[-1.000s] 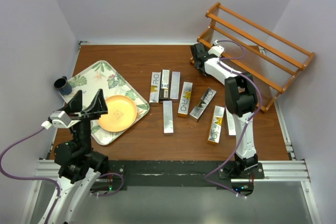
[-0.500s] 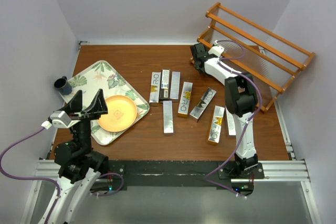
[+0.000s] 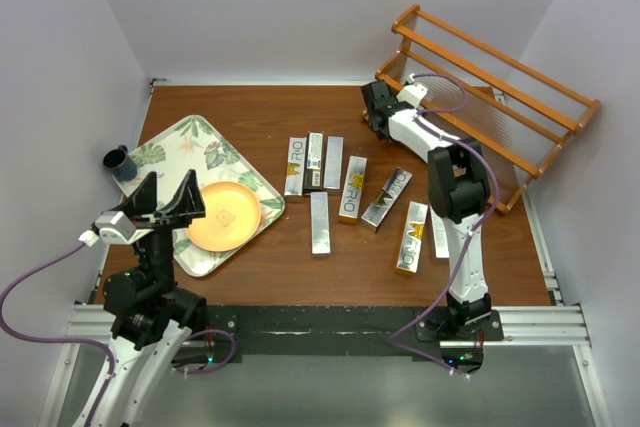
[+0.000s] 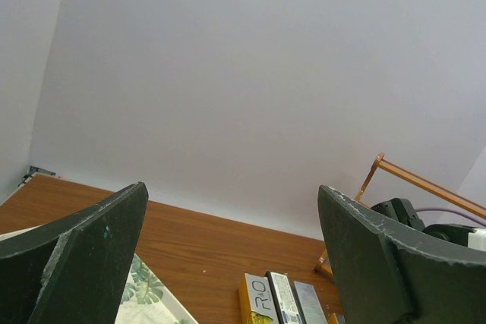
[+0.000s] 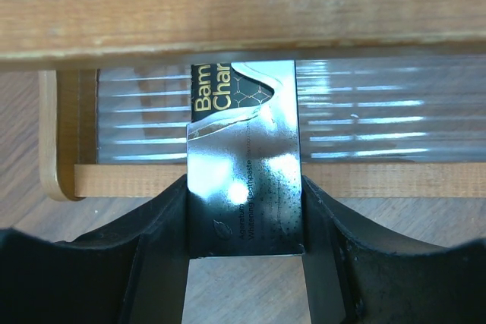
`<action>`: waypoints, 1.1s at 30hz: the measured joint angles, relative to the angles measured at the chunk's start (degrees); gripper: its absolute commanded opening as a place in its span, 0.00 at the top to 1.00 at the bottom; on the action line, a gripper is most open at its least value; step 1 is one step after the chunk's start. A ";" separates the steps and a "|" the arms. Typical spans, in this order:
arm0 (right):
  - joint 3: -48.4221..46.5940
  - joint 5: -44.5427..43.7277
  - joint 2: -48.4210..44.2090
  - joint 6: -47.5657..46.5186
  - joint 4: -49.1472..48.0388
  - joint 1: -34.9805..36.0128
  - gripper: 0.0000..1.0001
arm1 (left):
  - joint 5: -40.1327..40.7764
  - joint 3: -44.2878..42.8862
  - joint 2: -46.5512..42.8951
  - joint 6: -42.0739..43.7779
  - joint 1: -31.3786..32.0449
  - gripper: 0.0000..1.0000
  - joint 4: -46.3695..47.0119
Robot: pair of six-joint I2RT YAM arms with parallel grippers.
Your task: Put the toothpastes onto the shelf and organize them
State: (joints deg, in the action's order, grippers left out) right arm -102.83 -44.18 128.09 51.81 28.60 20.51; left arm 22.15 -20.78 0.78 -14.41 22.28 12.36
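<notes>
My right gripper (image 3: 378, 112) is shut on a shiny silver toothpaste carton (image 5: 243, 157). The carton's far end lies over the front rail (image 5: 380, 180) and onto the clear ribbed panel of the orange-brown wooden shelf's (image 3: 490, 77) lowest tier, near its left end. In the right wrist view both fingers (image 5: 163, 225) press its sides. Several more silver and gold toothpaste cartons (image 3: 352, 188) lie on the brown table mid-scene. My left gripper (image 3: 170, 197) is open and empty, raised above the tray's near edge; its view shows some cartons (image 4: 258, 301) far ahead.
A leaf-patterned tray (image 3: 170, 142) with an orange plate (image 3: 222, 215) lies at the left. A dark cup (image 3: 120, 161) stands by the left wall. Walls close in the table at the back and both sides.
</notes>
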 measured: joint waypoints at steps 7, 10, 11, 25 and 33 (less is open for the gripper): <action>2.47 -2.47 -0.22 -1.79 -3.85 0.85 0.79 | 0.00 0.00 0.00 -0.02 0.00 0.00 0.00; 2.73 -3.87 -0.24 -3.08 -5.09 1.27 0.82 | 0.00 0.00 0.00 -0.02 0.00 0.00 0.00; 2.89 -4.44 -0.24 -3.54 -5.73 1.51 0.82 | 0.00 0.00 0.00 -0.02 0.00 0.00 0.00; 6.32 -11.63 -3.21 -8.35 -14.01 3.30 0.92 | 0.00 0.00 0.00 -0.02 0.00 0.00 0.00; 7.43 -14.01 -3.67 -10.34 -17.66 4.09 0.97 | 0.00 0.00 0.00 -0.02 0.00 0.00 0.00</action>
State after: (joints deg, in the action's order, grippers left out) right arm -95.39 -58.19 124.42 41.47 10.94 24.60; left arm 22.15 -20.78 0.78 -14.44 22.28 12.36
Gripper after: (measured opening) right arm 0.532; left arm 0.997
